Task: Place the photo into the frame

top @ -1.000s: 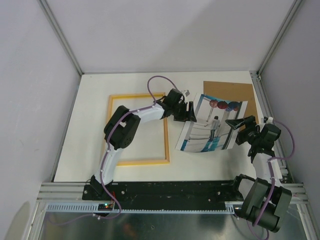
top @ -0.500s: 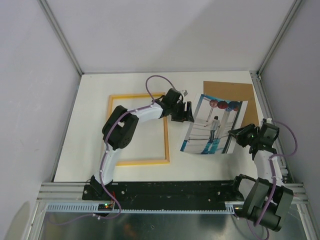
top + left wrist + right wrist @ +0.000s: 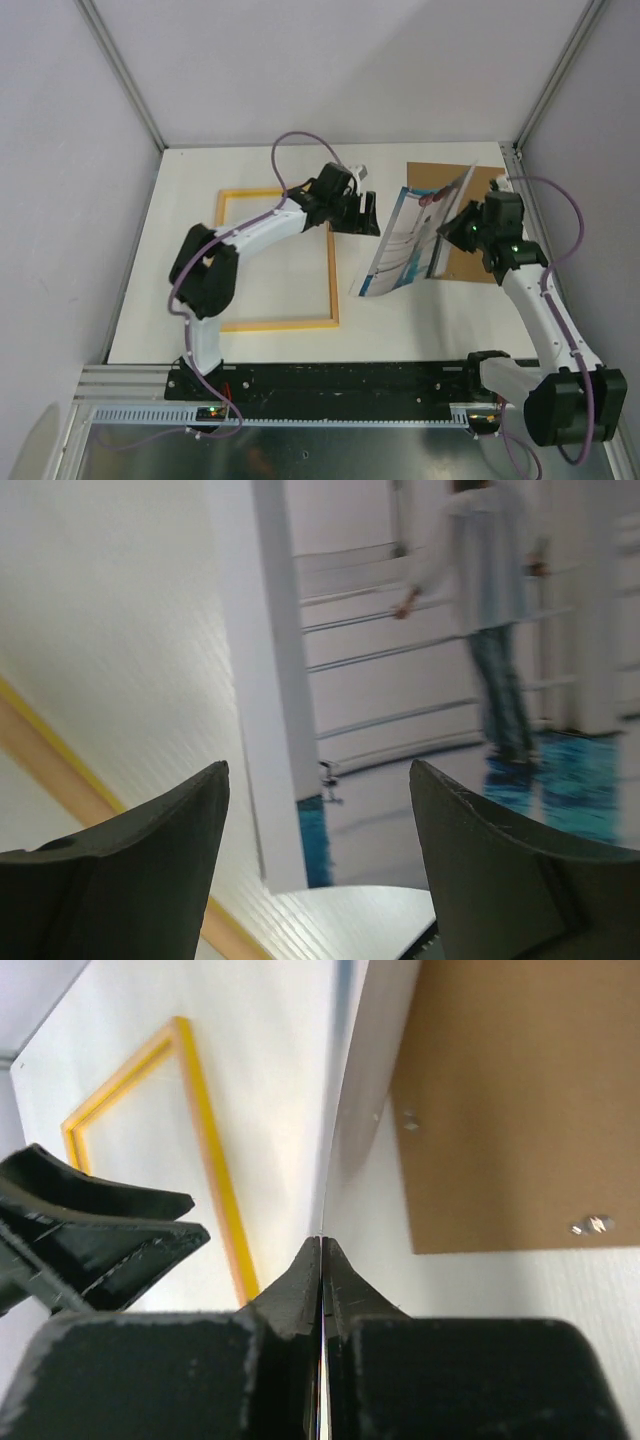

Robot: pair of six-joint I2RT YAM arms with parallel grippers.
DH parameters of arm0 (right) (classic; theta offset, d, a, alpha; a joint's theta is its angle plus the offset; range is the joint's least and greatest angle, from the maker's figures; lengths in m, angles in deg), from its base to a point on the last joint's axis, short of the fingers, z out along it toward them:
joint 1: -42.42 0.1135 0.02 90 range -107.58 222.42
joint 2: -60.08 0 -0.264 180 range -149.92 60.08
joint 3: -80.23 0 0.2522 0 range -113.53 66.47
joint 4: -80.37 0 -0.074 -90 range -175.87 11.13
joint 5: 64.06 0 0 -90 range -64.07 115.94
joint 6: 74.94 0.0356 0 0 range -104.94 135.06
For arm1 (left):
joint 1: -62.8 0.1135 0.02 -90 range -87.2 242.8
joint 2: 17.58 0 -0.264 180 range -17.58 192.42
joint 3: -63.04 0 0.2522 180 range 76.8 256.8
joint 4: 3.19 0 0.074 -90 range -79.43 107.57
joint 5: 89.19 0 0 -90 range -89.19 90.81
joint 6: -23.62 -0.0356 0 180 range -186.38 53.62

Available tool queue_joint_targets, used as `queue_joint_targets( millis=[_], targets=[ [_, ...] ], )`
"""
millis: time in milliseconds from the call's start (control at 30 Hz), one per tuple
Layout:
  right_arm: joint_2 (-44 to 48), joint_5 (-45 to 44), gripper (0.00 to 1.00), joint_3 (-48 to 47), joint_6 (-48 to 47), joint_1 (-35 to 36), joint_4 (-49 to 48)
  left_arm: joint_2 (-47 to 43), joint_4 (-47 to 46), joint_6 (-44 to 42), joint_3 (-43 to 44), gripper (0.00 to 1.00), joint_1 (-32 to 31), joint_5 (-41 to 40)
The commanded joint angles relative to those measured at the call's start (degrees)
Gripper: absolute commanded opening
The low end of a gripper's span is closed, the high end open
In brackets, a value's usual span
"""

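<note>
Right of the table's middle, the photo [image 3: 405, 248] stands tipped up on its lower-left corner, well off flat. I hold its right edge pinched in my right gripper [image 3: 446, 234], jaws closed flat on the thin paper. The frame [image 3: 333, 285] lies at 9 o'clock from the photo, with its near rail just beside the photo's low corner. The backing board [image 3: 485, 185] lies at 2 o'clock, behind my wrist. My left gripper [image 3: 360, 214] hovers at 10 o'clock by the photo's free edge, jaws wide, holding nothing.

I judge the carry toward 9 o'clock wants 2 things: a slow sweep so the sheet does not buckle, and my left gripper steadying the loose edge before I lower it square into the opening.
</note>
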Motion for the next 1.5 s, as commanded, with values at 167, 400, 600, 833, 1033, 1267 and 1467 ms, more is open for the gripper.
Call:
queue_joint_targets(
  millis=[167, 400, 600, 833, 1033, 1267, 1467],
  targets=[
    [-10.07, -20.24, 0.0, -23.76, -1.7, 19.08, 11.21, -20.51, 5.11, 1.24, 0.68, 0.79, 0.3, -5.24],
    [-22.88, -32.37, 0.0, -44.65, -5.71, 33.35, 22.88, -31.1, 6.44, 6.66, -6.26, 0.78, 9.5, -10.6],
    [-33.65, -36.36, 0.0, -57.3, -9.71, 41.5, 28.53, -36.63, 6.46, 9.13, -13.94, 0.78, 20.44, -9.31],
    [-33.43, -36.53, 0.0, -56.91, -10.34, 43.04, 21.68, -40.4, 6.41, 7.84, -17.96, 0.78, 28.92, -7.48],
    [-17.7, -25.47, 0.0, -34.9, -3.12, 33.36, 14.5, -37.79, 6.03, 6.1, -18.06, 0.78, 28.67, -0.51],
    [3.33, -25.62, 0.02, -17.47, 4.79, 29.15, 21.55, -32.12, 4.97, 6.09, -16.58, 0.77, 24.19, 0.24],
    [14.36, -26.46, 0.0, -6.6, 9.37, 25.05, 29.09, -28.41, 3.83, 7.44, -14.93, 0.77, 21.14, -0.06]
  ],
)
